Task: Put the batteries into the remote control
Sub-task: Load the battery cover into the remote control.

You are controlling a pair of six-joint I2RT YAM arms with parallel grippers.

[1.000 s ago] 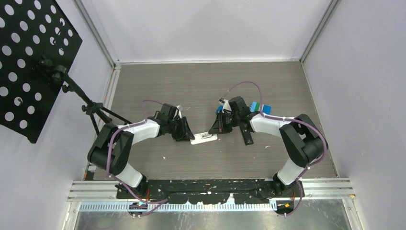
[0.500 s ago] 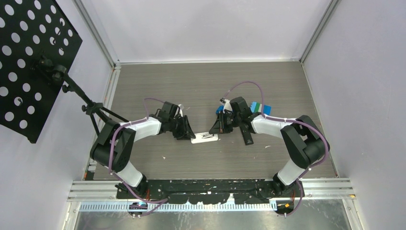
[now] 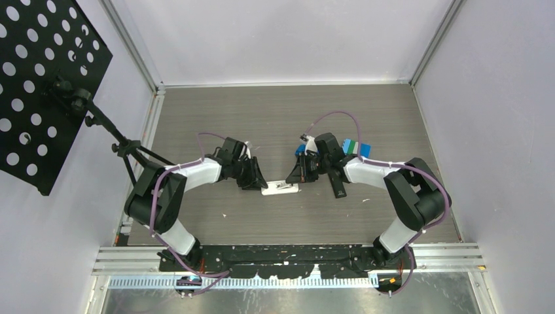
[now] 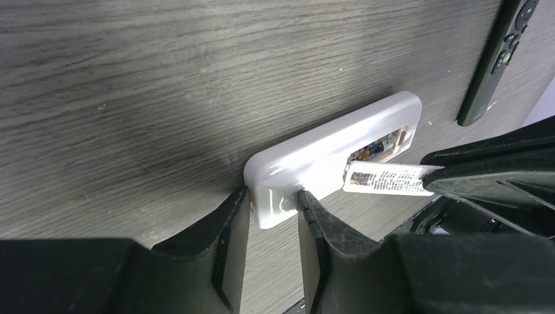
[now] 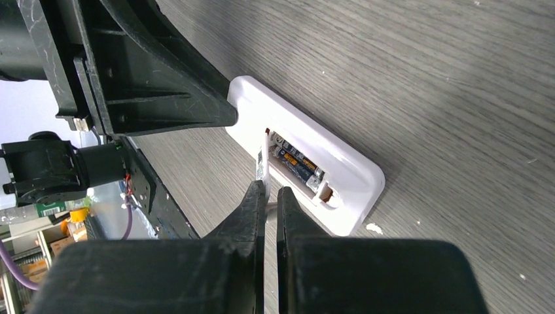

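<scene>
white remote (image 4: 314, 154) flat on wood-grain table (image 4: 131, 78), back up, bay uncovered; batteries (image 5: 298, 163) lie inside. left gripper (image 4: 271, 196) narrowly parted, clamping the remote's end. right gripper (image 5: 270, 193) nearly closed, pinching thin labelled white plate (image 4: 386, 180) over the bay's edge.

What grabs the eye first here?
The white remote lies in the middle of the table, its compartment open with batteries inside. The left pincer clamps one end, while the right pincer holds a thin labelled white piece at the compartment's edge.
</scene>
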